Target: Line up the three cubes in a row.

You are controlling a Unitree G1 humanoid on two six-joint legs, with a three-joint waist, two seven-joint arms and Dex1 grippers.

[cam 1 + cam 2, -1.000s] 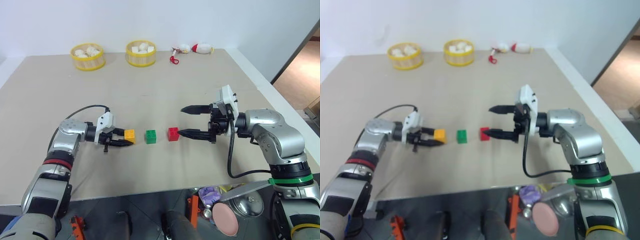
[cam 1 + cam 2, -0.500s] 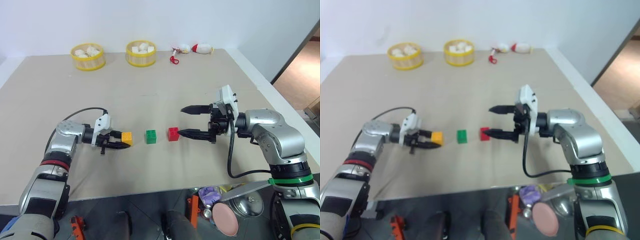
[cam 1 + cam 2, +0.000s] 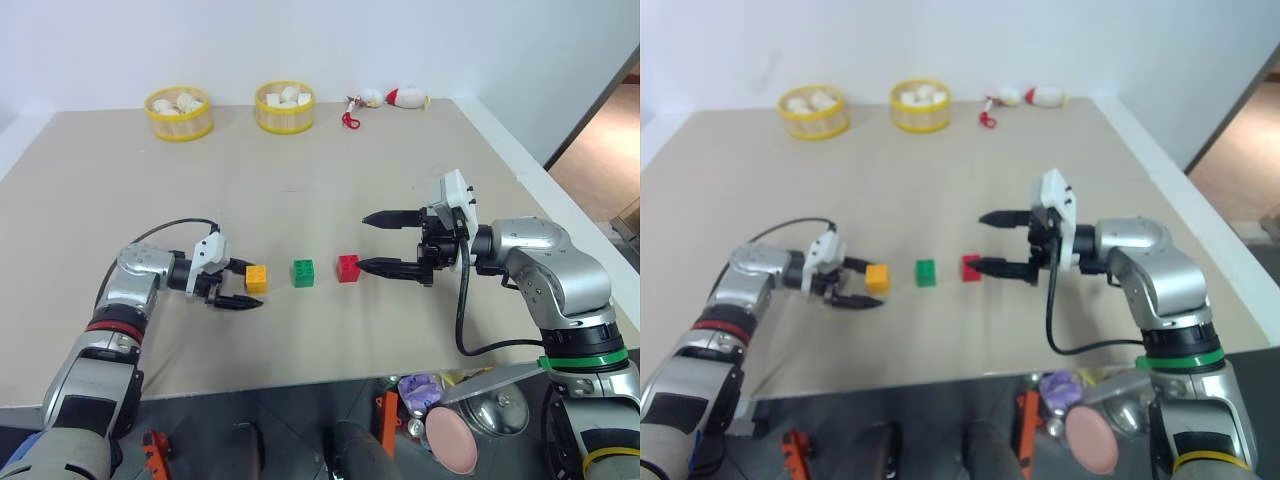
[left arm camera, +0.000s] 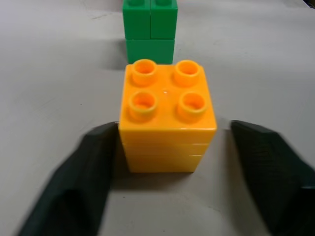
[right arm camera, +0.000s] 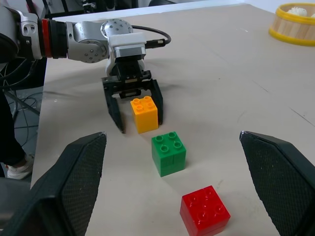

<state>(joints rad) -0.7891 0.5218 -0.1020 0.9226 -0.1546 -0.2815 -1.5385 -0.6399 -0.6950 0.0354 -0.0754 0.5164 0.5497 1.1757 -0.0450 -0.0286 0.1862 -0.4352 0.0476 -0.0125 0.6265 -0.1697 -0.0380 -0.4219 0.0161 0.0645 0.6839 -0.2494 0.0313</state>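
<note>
The left gripper (image 3: 240,284) has let go: its fingers now stand spread either side of the orange-yellow cube (image 3: 257,278), resting on the table (image 3: 330,180) beside the green cube (image 3: 303,272) and red cube (image 3: 347,267) (the row looks made). The right gripper (image 3: 382,242) hangs wide open nearby.

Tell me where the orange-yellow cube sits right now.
The orange-yellow cube stands on the table at the row's left end, beside the green cube, between the open left gripper's fingers.

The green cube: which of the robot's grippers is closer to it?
Left. The left gripper stands open around the orange cube, right next to the green cube. The right gripper, also open, sits beyond the red cube.
</note>
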